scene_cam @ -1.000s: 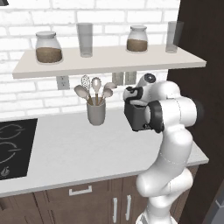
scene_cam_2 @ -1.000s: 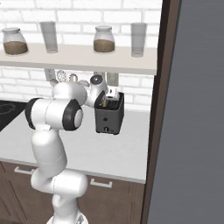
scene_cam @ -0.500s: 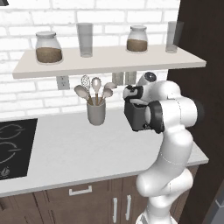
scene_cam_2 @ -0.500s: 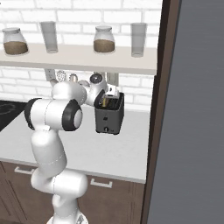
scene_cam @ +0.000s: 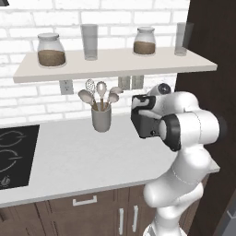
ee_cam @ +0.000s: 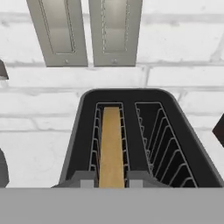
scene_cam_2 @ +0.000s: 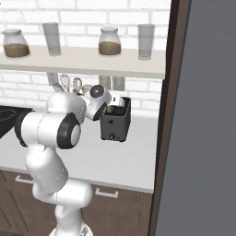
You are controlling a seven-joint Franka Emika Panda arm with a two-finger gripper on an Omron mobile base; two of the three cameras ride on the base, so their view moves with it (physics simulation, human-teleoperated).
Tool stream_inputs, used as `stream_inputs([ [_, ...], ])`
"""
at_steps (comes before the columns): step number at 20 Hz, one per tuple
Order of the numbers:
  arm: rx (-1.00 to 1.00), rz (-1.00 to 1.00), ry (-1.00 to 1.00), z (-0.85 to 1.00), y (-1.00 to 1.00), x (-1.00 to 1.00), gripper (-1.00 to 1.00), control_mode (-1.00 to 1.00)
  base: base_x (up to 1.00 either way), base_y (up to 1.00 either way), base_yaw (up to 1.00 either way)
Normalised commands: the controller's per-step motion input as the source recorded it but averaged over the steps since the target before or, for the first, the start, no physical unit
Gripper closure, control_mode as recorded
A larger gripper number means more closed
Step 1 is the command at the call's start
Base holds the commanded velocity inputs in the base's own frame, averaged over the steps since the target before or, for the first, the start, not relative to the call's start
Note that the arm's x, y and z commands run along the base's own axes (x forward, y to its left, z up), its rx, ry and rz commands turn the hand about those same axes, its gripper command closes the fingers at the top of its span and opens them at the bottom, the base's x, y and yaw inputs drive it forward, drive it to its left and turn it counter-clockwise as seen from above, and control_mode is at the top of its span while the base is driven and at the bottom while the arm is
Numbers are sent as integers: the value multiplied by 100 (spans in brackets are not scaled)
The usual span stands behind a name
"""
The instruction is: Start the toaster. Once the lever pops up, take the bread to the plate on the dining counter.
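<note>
The black toaster (scene_cam: 144, 125) stands on the white worktop by the brick wall, also seen in the right base view (scene_cam_2: 115, 128). From the hand view I look down at a slant into its top (ee_cam: 78, 144). The tan bread (ee_cam: 111, 144) stands on edge in the left slot, and the right slot holds nothing. My gripper (ee_cam: 111, 180) is right over the toaster's near end. Its grey fingertips (ee_cam: 85, 178) sit tight on either side of the bread's near edge. My white hand (scene_cam: 152, 100) partly covers the toaster's top from the base cameras. The plate and the dining counter are out of view.
A grey utensil cup (scene_cam: 101, 119) with spoons and a whisk stands left of the toaster. A black hob (scene_cam: 14, 154) lies at the far left. A shelf (scene_cam: 115, 63) with jars and glasses hangs low overhead. A dark tall cabinet (scene_cam_2: 203, 115) closes off the right side.
</note>
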Motion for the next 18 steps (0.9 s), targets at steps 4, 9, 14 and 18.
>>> stream_inputs([
  [4, 2, 0, -11, 54, -10, -17, 100, -100, 0, 0, 0],
  [9, 6, 0, -12, 99, -11, -42, 100, -100, 0, 0, 0],
  [14, 2, 0, 0, 58, -1, -71, 100, -100, 0, 0, 0],
  [18, 3, 0, 0, 69, 0, -100, 100, -100, 0, 0, 0],
])
